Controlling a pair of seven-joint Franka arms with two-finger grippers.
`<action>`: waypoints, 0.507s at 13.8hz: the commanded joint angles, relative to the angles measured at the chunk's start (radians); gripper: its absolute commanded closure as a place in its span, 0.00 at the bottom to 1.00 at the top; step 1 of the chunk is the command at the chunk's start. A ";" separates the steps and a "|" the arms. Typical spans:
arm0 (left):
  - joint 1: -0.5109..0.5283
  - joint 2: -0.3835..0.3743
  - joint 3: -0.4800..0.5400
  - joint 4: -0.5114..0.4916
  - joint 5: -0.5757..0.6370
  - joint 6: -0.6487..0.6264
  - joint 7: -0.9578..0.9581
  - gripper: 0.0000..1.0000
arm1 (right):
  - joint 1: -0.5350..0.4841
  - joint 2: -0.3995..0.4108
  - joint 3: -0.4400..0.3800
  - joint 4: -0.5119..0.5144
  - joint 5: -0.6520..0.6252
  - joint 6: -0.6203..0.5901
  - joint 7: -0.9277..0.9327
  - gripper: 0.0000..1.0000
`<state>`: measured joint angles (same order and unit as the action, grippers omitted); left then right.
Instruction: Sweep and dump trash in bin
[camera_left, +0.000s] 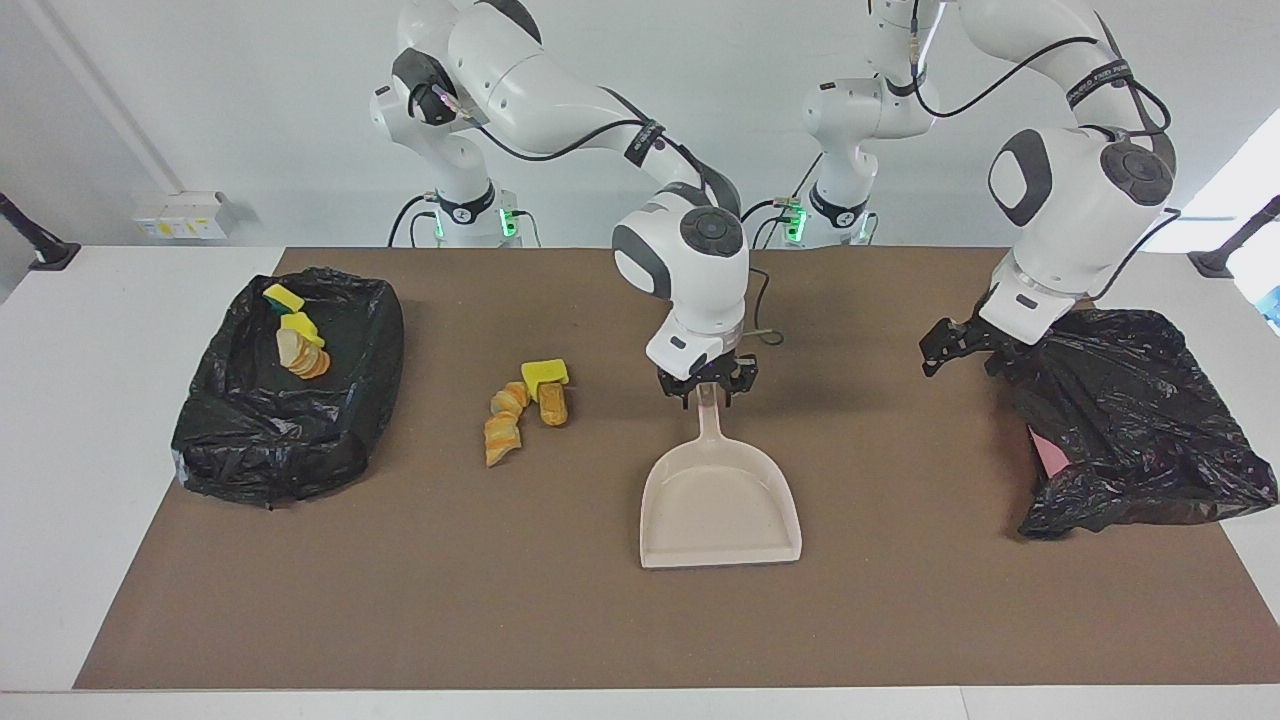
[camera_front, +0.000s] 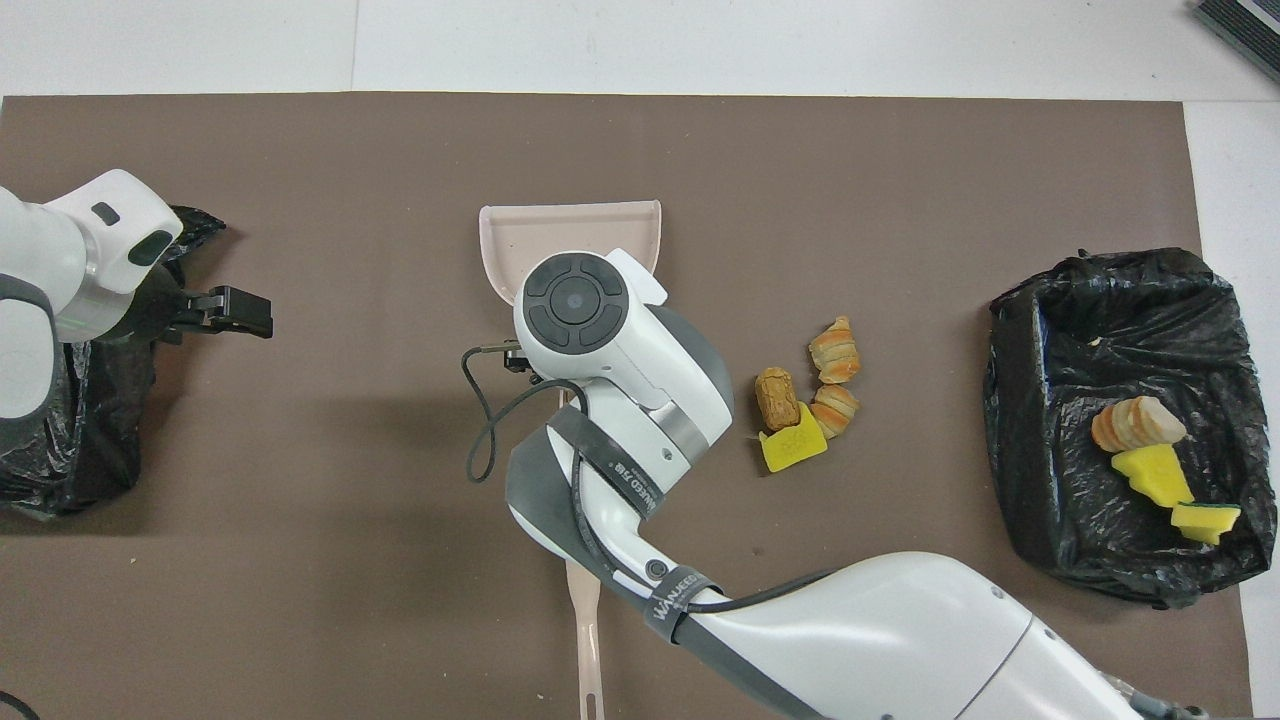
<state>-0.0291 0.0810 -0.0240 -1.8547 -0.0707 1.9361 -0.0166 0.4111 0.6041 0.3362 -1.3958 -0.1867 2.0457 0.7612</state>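
A beige dustpan (camera_left: 720, 505) lies flat on the brown mat (camera_left: 900, 620), its handle pointing toward the robots. My right gripper (camera_left: 708, 390) is low over the tip of that handle with its fingers parted on either side of it. In the overhead view the right wrist hides the gripper and only the dustpan's mouth (camera_front: 570, 235) shows. Loose trash (camera_left: 525, 405), bread-like chunks and a yellow sponge piece (camera_front: 793, 448), lies between the dustpan and the bin (camera_left: 215, 440). The black-lined bin holds more scraps (camera_left: 297, 345). My left gripper (camera_left: 950, 348) waits open beside a black bag.
A crumpled black bag (camera_left: 1140, 420) with something pink (camera_left: 1046, 455) at its edge lies at the left arm's end. A beige brush handle (camera_front: 587, 640) shows from under the right arm near the robots' edge of the mat.
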 joint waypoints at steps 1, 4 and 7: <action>0.006 -0.009 -0.008 0.014 0.019 -0.016 0.001 0.00 | -0.018 -0.171 0.006 -0.171 -0.010 0.010 0.032 0.00; -0.021 -0.029 -0.019 0.009 0.019 -0.008 0.011 0.00 | -0.012 -0.341 0.009 -0.307 0.062 -0.056 0.018 0.00; -0.130 -0.017 -0.019 0.020 0.022 -0.017 0.001 0.00 | 0.020 -0.484 0.013 -0.417 0.134 -0.156 0.003 0.00</action>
<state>-0.0836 0.0646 -0.0515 -1.8409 -0.0707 1.9351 -0.0078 0.4192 0.2452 0.3483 -1.6717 -0.1032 1.8996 0.7612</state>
